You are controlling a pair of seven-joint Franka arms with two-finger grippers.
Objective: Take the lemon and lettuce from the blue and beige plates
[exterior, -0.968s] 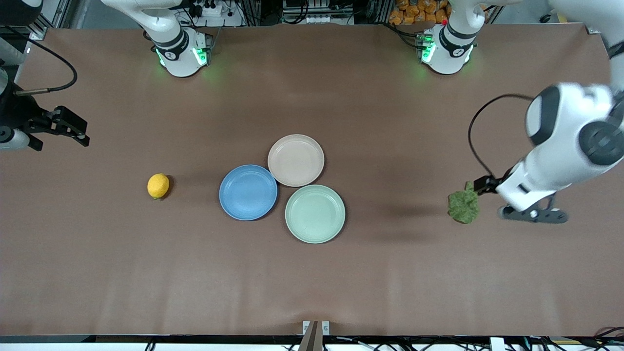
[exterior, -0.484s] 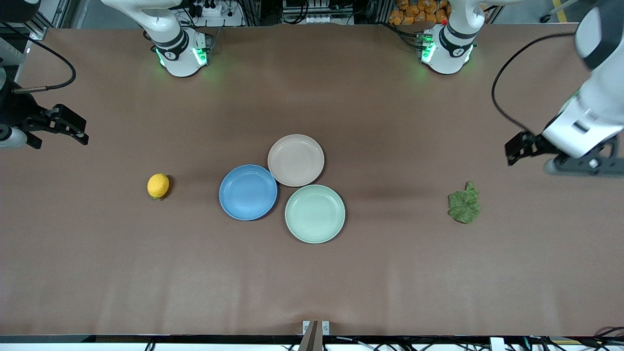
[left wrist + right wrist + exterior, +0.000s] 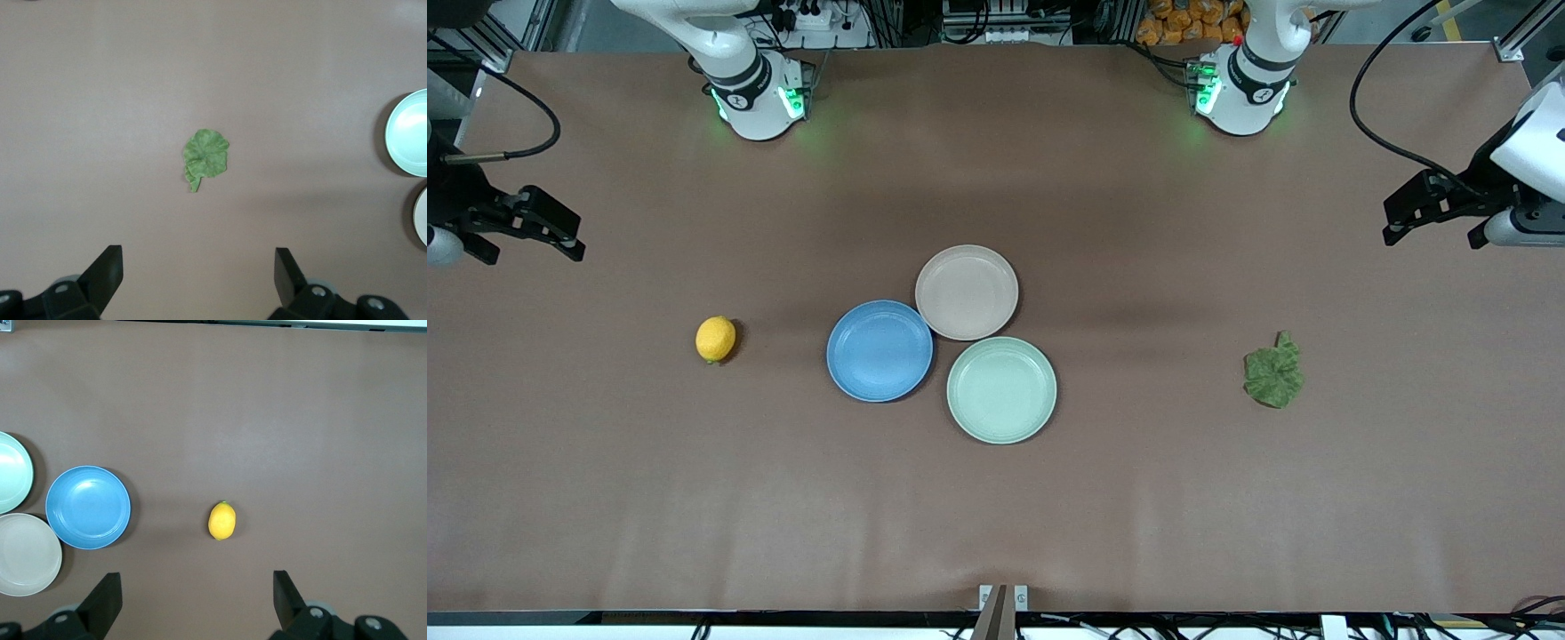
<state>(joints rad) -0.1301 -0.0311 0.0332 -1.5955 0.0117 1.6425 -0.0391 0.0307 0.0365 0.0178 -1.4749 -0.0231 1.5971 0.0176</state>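
The lemon point(image 3: 716, 339) lies on the bare table toward the right arm's end, beside the blue plate point(image 3: 879, 350); it also shows in the right wrist view point(image 3: 222, 521). The lettuce point(image 3: 1273, 376) lies on the bare table toward the left arm's end, and in the left wrist view point(image 3: 205, 156). The blue plate and the beige plate point(image 3: 967, 292) are empty at mid-table. My left gripper point(image 3: 1416, 210) is open and empty, high over the table's left-arm end. My right gripper point(image 3: 551, 231) is open and empty, high over the right-arm end.
A pale mint-green plate point(image 3: 1001, 389) touches the blue and beige plates on the side nearer the front camera. The two arm bases point(image 3: 758, 93) stand along the table's back edge.
My left gripper has let go of the lettuce, risen and drawn back toward its end of the table. The lettuce stays on the table. The right gripper has barely moved.
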